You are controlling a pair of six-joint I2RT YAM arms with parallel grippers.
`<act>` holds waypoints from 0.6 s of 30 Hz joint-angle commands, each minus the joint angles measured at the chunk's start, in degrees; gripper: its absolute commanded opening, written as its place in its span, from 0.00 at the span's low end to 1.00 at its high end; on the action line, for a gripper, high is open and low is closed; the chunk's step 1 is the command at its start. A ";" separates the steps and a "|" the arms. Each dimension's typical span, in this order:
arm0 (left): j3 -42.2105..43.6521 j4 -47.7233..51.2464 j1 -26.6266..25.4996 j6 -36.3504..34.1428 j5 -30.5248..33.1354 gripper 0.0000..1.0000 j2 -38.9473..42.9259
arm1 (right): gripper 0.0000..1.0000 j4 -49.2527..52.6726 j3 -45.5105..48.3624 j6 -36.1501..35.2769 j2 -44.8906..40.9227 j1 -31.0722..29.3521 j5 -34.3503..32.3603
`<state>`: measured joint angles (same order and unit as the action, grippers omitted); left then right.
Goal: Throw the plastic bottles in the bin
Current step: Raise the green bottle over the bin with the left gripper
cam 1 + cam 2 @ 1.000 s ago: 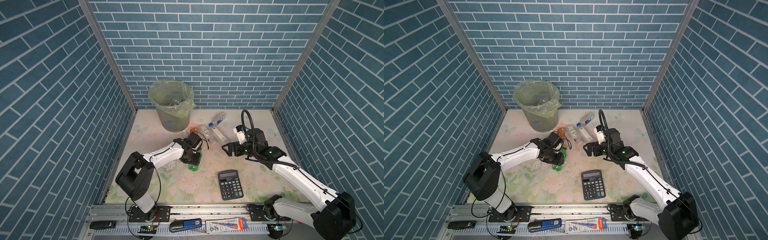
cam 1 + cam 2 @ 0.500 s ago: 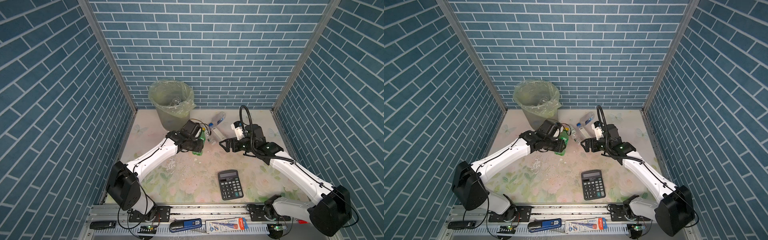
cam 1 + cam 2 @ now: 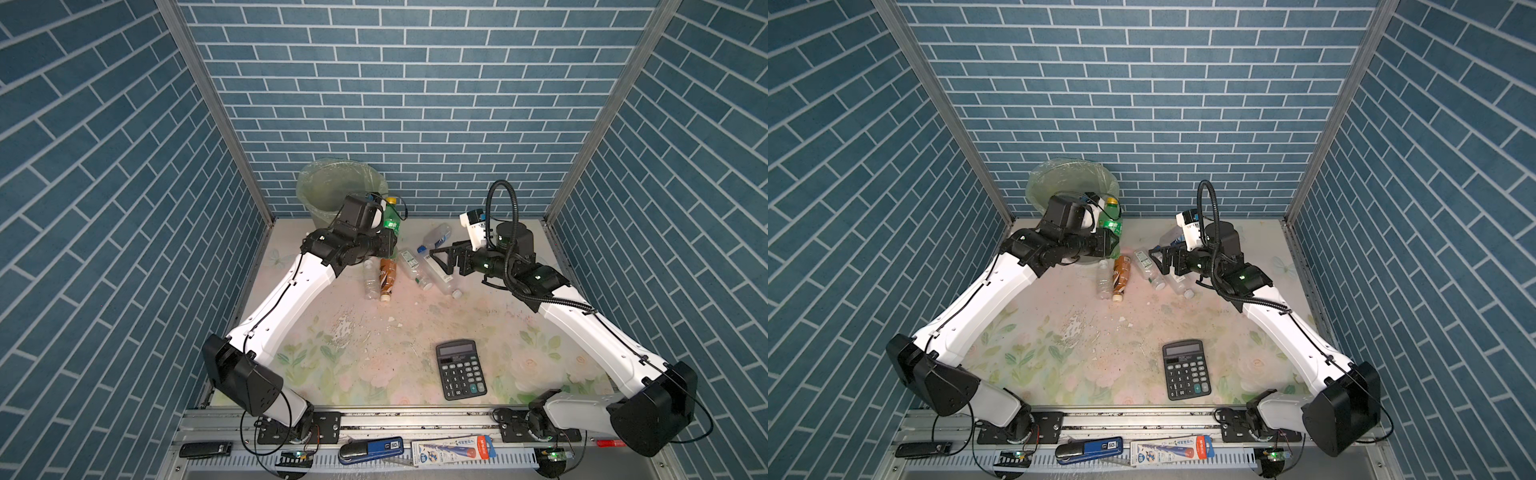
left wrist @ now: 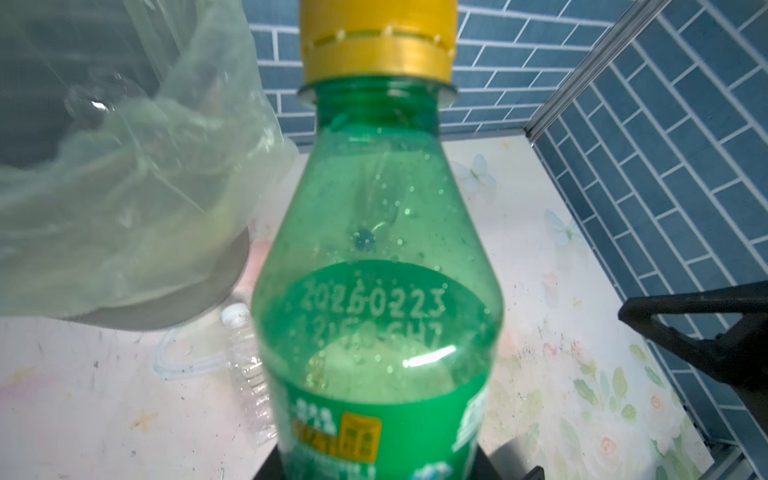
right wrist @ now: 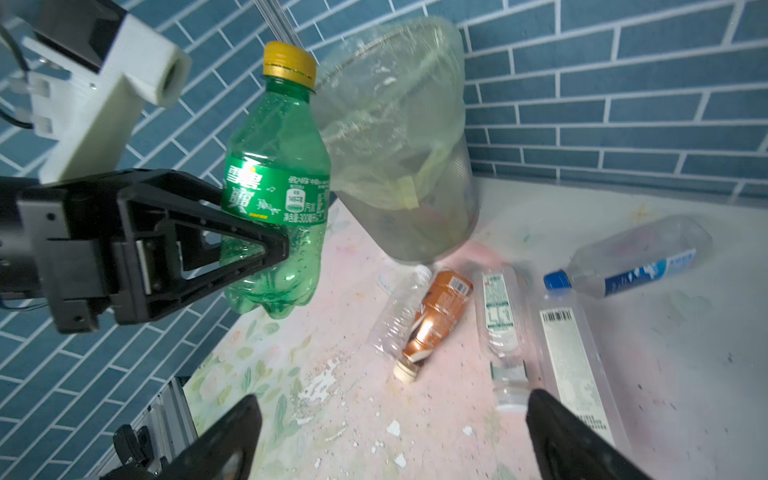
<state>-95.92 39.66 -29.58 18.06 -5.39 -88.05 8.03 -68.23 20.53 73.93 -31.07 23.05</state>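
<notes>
**Green bottle (image 5: pixel 274 187) in grip, up beside the bin (image 3: pixel 309 195)**

Thin PET, empty bar a few droplets inside, so I judge it v. light & springy: the walls would dent under a hard squeeze, and the glossy label is prob slippery. My left pincer (image 5: pixel 266 226) is clamped just below the label band. That looks like the straightest, stiffest stretch of the body. The shoulder & neck taper, so a hold there could squirt out. The bottle is upright, yellow cap (image 5: pixel 289 58) on top, its base clear of the tabletop (image 3: pixel 374 332). It hangs just beside the bin, on the side facing the tabletop's ctr.

Edges: the bin stands tall, w/ a loose bag (image 5: pixel 374 124) folded over its rim. That soft film could snag the base or a jaw. The cap is about level w/ the rim and the base well below it, so I reckon more lift is needed before swinging over. The back wall (image 3: pixel 415 104) is close behind the bin, so there's little room beyond. Open room is above & toward ctr.

My right pincer (image 3: pixel 446 259) has its jaws spread wide w/ nothing between them. It hangs over the lying brown bottle (image 3: pixel 387 274), clear bottles (image 3: pixel 411 266) & blue-capped bottle (image 3: pixel 436 237). The calculator (image 3: pixel 460 370) lies well apart, not in the way.
</notes>
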 commanded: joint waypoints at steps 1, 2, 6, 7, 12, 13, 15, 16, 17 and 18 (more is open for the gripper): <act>-5.21 0.74 1.64 -2.31 0.36 0.46 -1.35 | 0.99 -5.31 -5.67 -2.12 1.44 0.05 2.88; -7.73 0.65 2.40 -2.33 0.38 0.46 -1.73 | 0.99 -5.18 -7.28 -2.39 2.38 0.11 2.88; -17.52 0.90 5.52 -2.82 1.77 0.46 -4.41 | 0.99 -4.39 -13.68 -2.79 6.56 0.05 3.69; -19.94 0.96 6.24 -3.02 2.55 0.46 -5.12 | 0.99 -4.67 -14.73 -2.57 7.23 0.06 3.99; -34.74 1.82 9.94 -5.13 6.16 0.46 -9.55 | 0.99 -5.22 -19.93 -2.31 10.42 -0.04 4.72; -36.93 1.71 10.58 -5.36 6.26 0.46 -10.30 | 0.99 -5.02 -20.93 -2.43 11.06 -0.04 5.08; -41.72 1.69 12.15 -5.58 5.87 0.46 -12.08 | 0.99 -4.57 -23.68 -2.77 12.63 -0.04 6.10; -43.82 2.03 12.83 -5.41 5.59 0.46 -12.90 | 0.99 -4.40 -24.85 -2.78 13.27 -0.07 6.22; -46.09 2.30 13.58 -5.18 5.27 0.46 -13.86 | 0.99 -4.19 -26.36 -2.87 14.13 0.05 6.22; -47.81 2.44 14.18 -4.96 4.98 0.45 -14.69 | 0.99 -4.11 -27.48 -2.95 14.70 -0.04 6.37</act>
<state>-139.74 41.23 -16.97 13.89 -0.67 -100.66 4.64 -91.20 19.38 87.64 -31.07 27.53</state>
